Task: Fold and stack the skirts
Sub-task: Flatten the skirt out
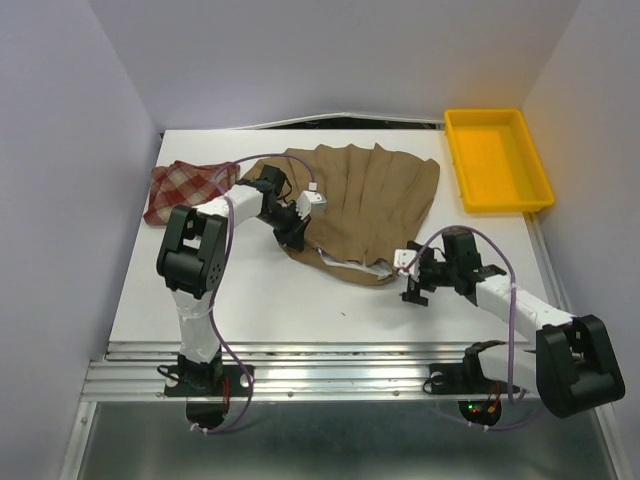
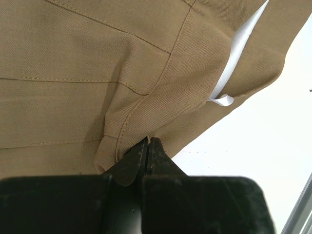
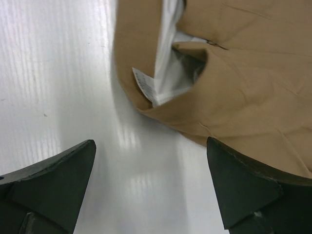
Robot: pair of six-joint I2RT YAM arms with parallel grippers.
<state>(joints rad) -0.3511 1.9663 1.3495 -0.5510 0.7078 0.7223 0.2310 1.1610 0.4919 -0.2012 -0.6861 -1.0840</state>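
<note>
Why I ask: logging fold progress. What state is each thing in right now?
tan skirt: spread out, unfolded
plaid skirt: folded, not stacked
yellow tray: upright, empty
left claw: shut on tan skirt's edge
right claw: open, holding nothing

White table point(image 1: 300, 300), tan skirt point(image 1: 375, 195), plaid skirt point(image 1: 178, 188) seemingly folded, yellow tray point(image 1: 508, 204)
</note>
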